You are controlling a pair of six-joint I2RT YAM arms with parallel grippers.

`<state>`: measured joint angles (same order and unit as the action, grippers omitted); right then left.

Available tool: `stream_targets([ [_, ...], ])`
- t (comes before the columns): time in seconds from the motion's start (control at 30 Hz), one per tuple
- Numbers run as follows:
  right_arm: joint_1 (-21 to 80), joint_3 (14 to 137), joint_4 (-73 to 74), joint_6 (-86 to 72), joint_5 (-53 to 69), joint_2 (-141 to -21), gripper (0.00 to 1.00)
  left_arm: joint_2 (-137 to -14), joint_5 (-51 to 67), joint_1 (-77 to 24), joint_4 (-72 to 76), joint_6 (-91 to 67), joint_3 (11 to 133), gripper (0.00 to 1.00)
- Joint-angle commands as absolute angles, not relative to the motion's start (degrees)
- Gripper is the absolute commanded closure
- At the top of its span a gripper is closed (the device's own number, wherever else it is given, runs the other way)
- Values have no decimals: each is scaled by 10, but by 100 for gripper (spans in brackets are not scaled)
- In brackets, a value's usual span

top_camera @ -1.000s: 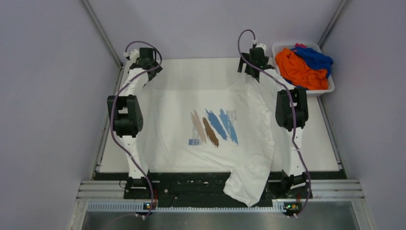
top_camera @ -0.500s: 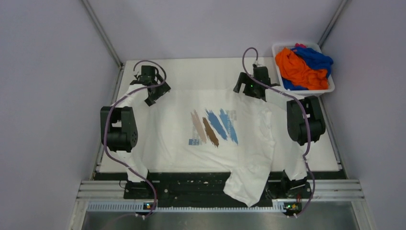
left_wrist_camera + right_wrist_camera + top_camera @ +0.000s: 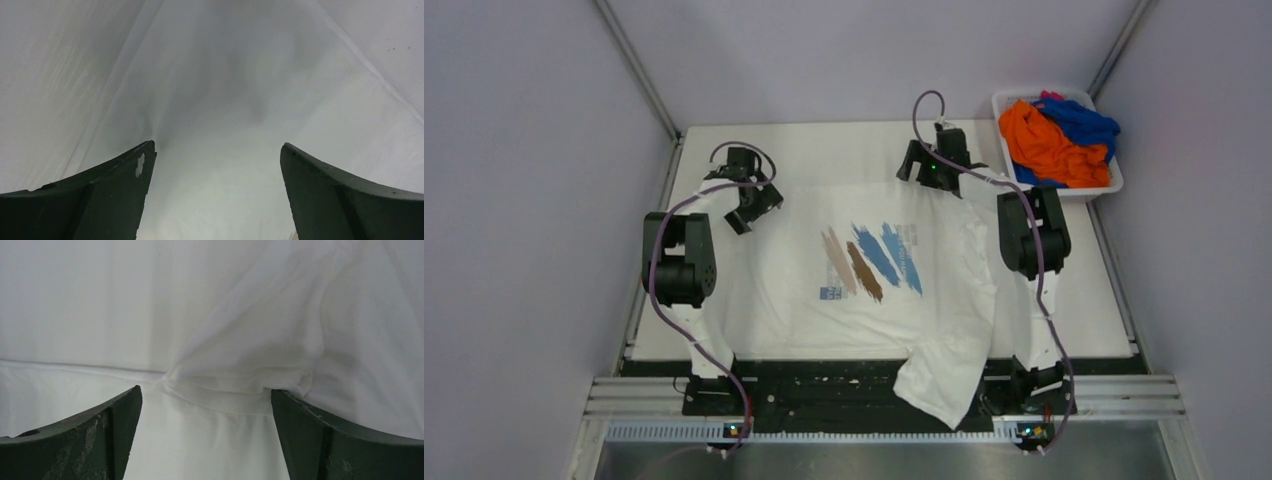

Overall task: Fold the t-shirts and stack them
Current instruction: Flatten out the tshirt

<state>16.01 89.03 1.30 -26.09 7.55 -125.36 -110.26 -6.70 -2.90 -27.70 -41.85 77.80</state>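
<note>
The white t-shirt with the blue and brown brush-stroke print (image 3: pixel 864 300) lies spread on the table, one part hanging over the near edge. My left gripper (image 3: pixel 759 205) is over its far left corner. In the left wrist view (image 3: pixel 217 150) the jaws stand wide apart over smooth white cloth. My right gripper (image 3: pixel 924 175) is over the far right edge. In the right wrist view (image 3: pixel 206 390) the jaws are wide apart with a bunched fold of the shirt (image 3: pixel 240 375) at the tips. Orange (image 3: pixel 1039 145), blue (image 3: pixel 1084 120) and pink-red (image 3: pixel 1051 96) shirts lie in the basket.
The white plastic basket (image 3: pixel 1114 186) stands at the far right corner of the table. Grey walls close in on the left, right and back. A black rail (image 3: pixel 824 390) runs along the near edge between the arm bases.
Both grippers have come back from the far edge of the table toward me and inward, and now hang over the shirt's far edge. The shirt's far right corner has dropped down flatter.
</note>
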Motion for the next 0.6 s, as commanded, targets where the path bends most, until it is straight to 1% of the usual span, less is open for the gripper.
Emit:
stream_targets([
  [0.0, 172, 966, -14, -239, 59, -1303, 1, -1101, -94, -27, -286, -421, 771, 2],
  [0.23, 188, 1113, -66, -216, 60, -1380, 1, -1102, -113, -28, -298, -413, 775, 2],
  [0.33, 198, 1188, -103, -205, 78, -1439, 1, -1103, -118, -27, -304, -412, 780, 2],
  [0.5, 206, 1370, -85, -196, 81, -1561, 1, -1097, -132, -27, -320, -409, 792, 1],
  [0.57, 206, 1395, -87, -197, 90, -1570, 1, -1090, -135, -27, -322, -407, 794, 2],
])
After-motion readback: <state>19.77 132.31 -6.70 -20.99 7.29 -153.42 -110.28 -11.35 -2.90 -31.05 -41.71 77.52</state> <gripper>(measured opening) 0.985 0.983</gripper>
